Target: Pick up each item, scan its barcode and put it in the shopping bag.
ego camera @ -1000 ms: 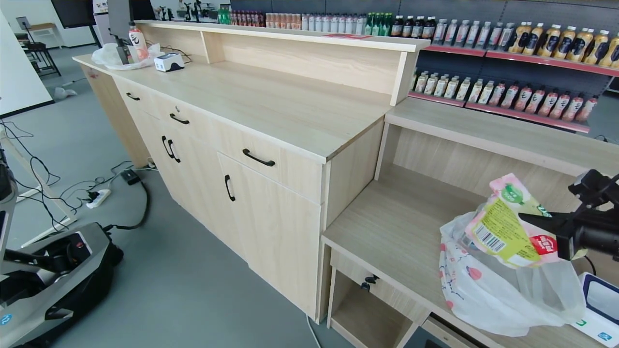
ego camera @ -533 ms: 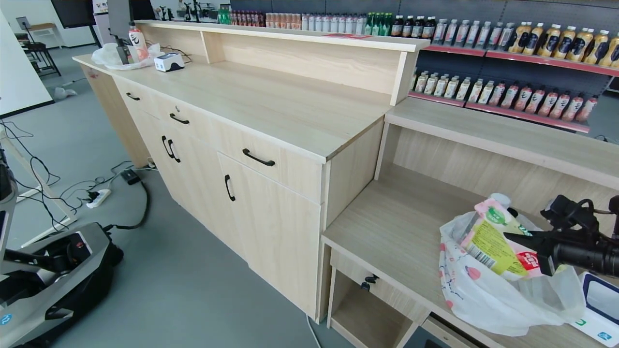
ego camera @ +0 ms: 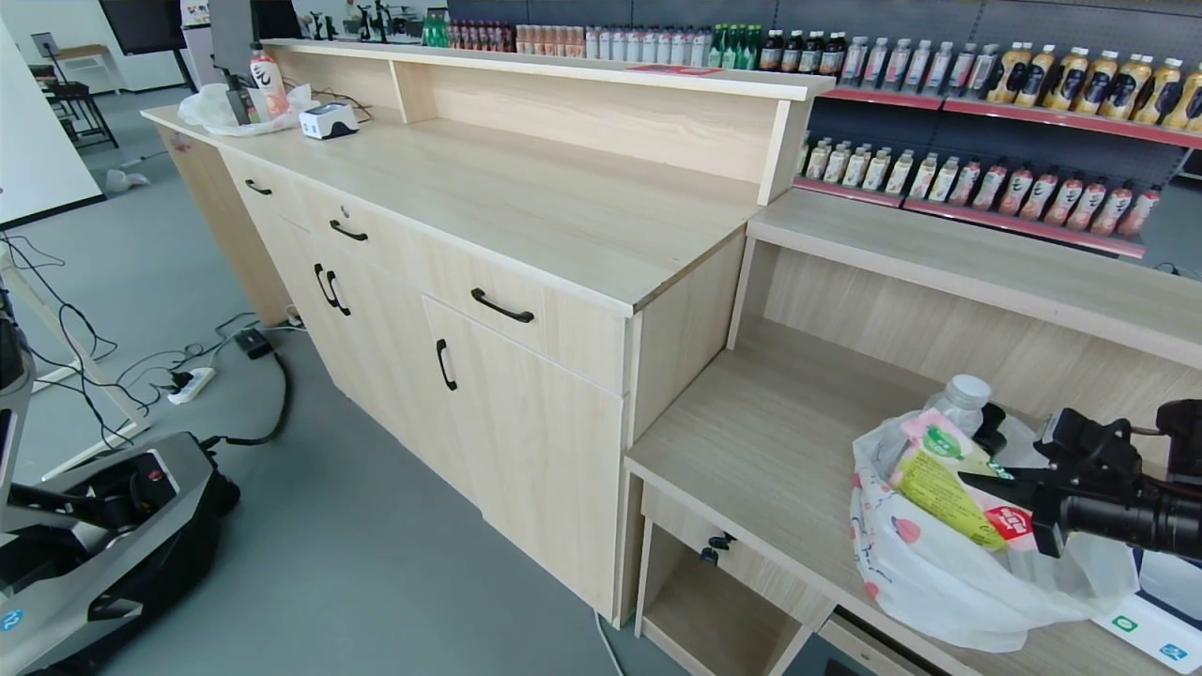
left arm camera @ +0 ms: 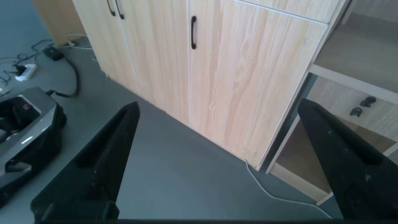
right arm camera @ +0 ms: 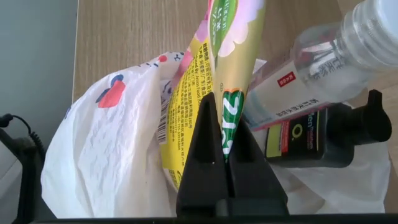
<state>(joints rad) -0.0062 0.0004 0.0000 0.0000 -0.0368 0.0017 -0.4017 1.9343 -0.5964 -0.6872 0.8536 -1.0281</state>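
The right gripper (ego camera: 988, 482) (right arm camera: 212, 115) clamps the packet (ego camera: 939, 472) (right arm camera: 189, 93), partly inside the bag (ego camera: 939, 587) (right arm camera: 102, 149) at the desk (ego camera: 770, 432) front edge (a bottle (ego camera: 958, 399) (right arm camera: 323, 65) lies inside). The left gripper (left arm camera: 217, 124) is spread, empty, over the floor (left arm camera: 186, 174).

On the low pale wooden counter (ego camera: 779, 422), at the right: white printed plastic shopping bag (ego camera: 930, 582). Partway in its mouth, tilted, yellow-green and pink snack pouch (ego camera: 934, 469), clamped in the right tool (ego camera: 977, 481). Behind the pouch, at the bag's far side, clear plastic bottle (ego camera: 960, 399) against dark pump bottle (ego camera: 988, 430).
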